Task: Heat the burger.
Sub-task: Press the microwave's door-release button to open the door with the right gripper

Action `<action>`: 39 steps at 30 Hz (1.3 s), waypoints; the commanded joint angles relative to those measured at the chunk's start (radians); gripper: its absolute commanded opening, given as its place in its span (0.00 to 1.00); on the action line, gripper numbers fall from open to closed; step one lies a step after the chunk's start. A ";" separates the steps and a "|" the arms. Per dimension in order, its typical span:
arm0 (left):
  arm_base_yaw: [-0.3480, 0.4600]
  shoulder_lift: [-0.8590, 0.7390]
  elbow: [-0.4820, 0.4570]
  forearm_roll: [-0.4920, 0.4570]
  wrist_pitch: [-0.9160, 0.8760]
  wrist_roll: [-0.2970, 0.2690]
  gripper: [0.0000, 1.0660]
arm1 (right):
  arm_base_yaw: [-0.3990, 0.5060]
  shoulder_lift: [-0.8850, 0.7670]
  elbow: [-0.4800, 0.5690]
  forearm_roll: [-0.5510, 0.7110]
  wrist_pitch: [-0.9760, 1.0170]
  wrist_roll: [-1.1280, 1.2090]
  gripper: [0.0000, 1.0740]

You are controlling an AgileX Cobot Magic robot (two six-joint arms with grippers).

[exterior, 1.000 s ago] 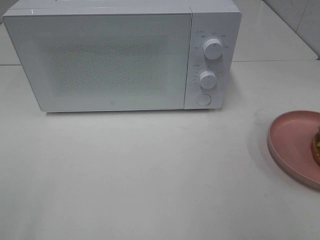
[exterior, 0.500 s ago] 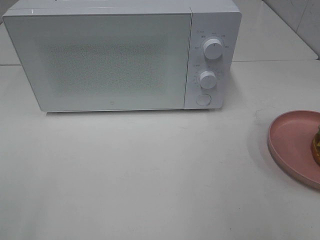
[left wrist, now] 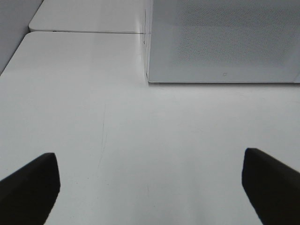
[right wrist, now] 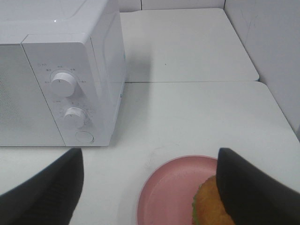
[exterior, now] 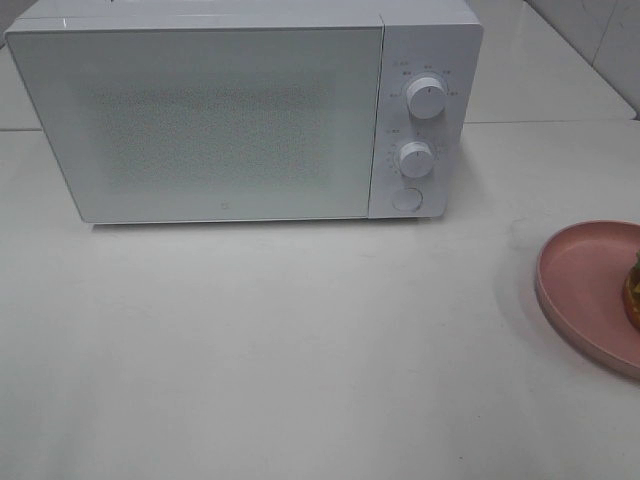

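Note:
The burger sits on a round pink plate; in the right wrist view its golden bun and a strip of green lettuce show, partly hidden by one dark finger. In the high view only a sliver of the burger shows at the right edge, on the plate. My right gripper hangs open above and in front of the plate, touching nothing. My left gripper is open over bare table in front of the microwave's left corner. Neither gripper appears in the high view.
A white microwave stands at the back with its door shut, two knobs and a round button on its right panel. The white table spreads in front. A wall rises at the far right.

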 commanded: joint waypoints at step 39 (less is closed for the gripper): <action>0.003 -0.024 0.002 0.000 -0.010 0.001 0.92 | -0.004 0.432 0.219 -0.005 -0.894 -0.028 0.70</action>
